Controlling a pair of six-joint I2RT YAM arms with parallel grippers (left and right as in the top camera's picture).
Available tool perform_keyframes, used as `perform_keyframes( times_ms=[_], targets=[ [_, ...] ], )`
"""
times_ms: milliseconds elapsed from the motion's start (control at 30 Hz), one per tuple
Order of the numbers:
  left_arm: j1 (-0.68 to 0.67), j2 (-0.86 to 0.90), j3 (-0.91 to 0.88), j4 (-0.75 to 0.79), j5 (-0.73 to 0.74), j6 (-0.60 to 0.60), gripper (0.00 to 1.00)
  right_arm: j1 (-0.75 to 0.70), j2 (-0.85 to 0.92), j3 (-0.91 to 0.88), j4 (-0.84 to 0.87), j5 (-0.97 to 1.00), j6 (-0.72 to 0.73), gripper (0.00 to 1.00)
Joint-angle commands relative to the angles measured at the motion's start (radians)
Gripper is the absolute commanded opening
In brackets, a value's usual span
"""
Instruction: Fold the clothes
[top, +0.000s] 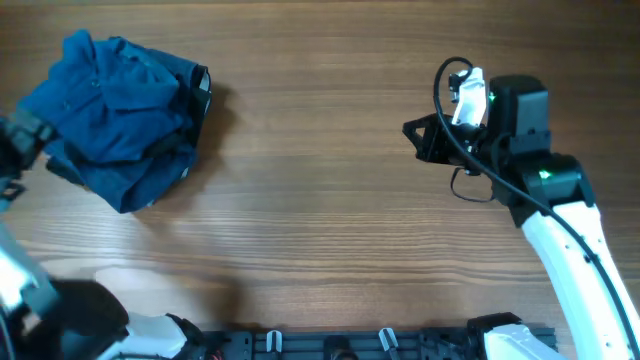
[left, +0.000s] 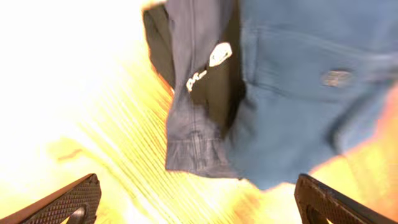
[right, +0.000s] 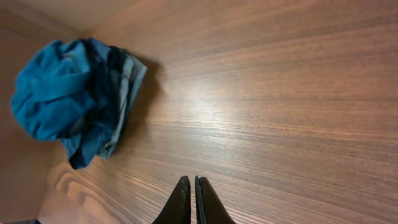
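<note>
The clothes lie in a crumpled heap at the far left of the table: a medium-blue shirt on top, with darker blue and black fabric at its right side. My left gripper is at the heap's left edge. In the left wrist view its fingers are wide open and empty, with the blue fabric and a black garment with a white label just ahead. My right gripper hovers far to the right, shut and empty. The heap shows at the left of the right wrist view.
The wooden table stretches between the heap and the right arm. The arms' base rail runs along the front edge.
</note>
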Motion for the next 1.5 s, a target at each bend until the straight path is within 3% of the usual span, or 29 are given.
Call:
perform_keyframes(
  times_ms=[0,33,100,167,233,267,333,367,433,667,800,867,900,1067,1133,1233,1467],
  targets=[
    [-0.013,-0.148,0.071,-0.03,0.109,0.023,1.0,-0.002,-0.059,0.023,0.018,-0.048,-0.114,0.05],
    [-0.037,-0.175,0.071,-0.037,0.19,0.089,1.0,-0.002,-0.072,0.029,0.024,-0.074,-0.161,0.08],
    [-0.125,-0.229,0.071,-0.053,0.338,0.241,0.9,-0.002,-0.114,0.045,0.035,-0.132,-0.259,0.17],
    [-0.249,-0.288,0.071,-0.06,0.346,0.341,0.87,-0.002,-0.166,0.055,0.058,-0.13,-0.283,0.25],
    [-0.377,-0.361,0.071,-0.055,0.24,0.347,0.99,-0.002,-0.216,0.056,0.09,-0.128,-0.282,0.4],
    [-0.448,-0.404,0.071,-0.057,0.118,0.313,0.99,-0.002,-0.246,0.056,0.105,-0.128,-0.283,0.53],
    [-0.536,-0.462,0.071,-0.07,-0.074,0.219,1.0,-0.002,-0.29,0.056,0.119,-0.128,-0.288,1.0],
    [-0.594,-0.504,0.07,-0.094,-0.184,0.16,1.0,-0.002,-0.322,0.056,0.121,-0.128,-0.302,1.0],
    [-0.649,-0.562,0.07,-0.125,-0.245,0.13,1.0,-0.002,-0.357,0.056,0.121,-0.128,-0.304,1.0],
    [-0.669,-0.682,0.07,-0.129,-0.176,0.13,1.0,-0.002,-0.394,0.056,0.037,-0.132,-0.276,1.0],
    [-0.669,-0.699,0.07,-0.132,-0.176,0.13,1.0,-0.002,-0.387,0.055,-0.038,-0.132,-0.036,1.0],
    [-0.669,-0.699,0.07,-0.132,-0.176,0.13,1.0,-0.002,-0.377,0.055,-0.054,-0.132,0.206,1.0],
    [-0.669,-0.699,0.07,-0.132,-0.176,0.13,1.0,-0.002,-0.372,0.055,-0.087,-0.104,0.209,1.0],
    [-0.669,-0.699,0.07,-0.132,-0.176,0.13,1.0,-0.004,-0.373,0.055,-0.114,0.048,0.172,1.0],
    [-0.669,-0.699,0.07,-0.132,-0.176,0.13,1.0,-0.003,-0.395,0.055,-0.09,0.063,0.021,1.0],
    [-0.669,-0.699,0.07,-0.132,-0.176,0.13,1.0,-0.003,-0.444,0.047,-0.077,0.107,-0.063,0.99],
    [-0.669,-0.699,0.07,-0.132,-0.176,0.13,1.0,-0.016,-0.782,-0.206,0.038,0.57,-0.338,1.0]
  ],
)
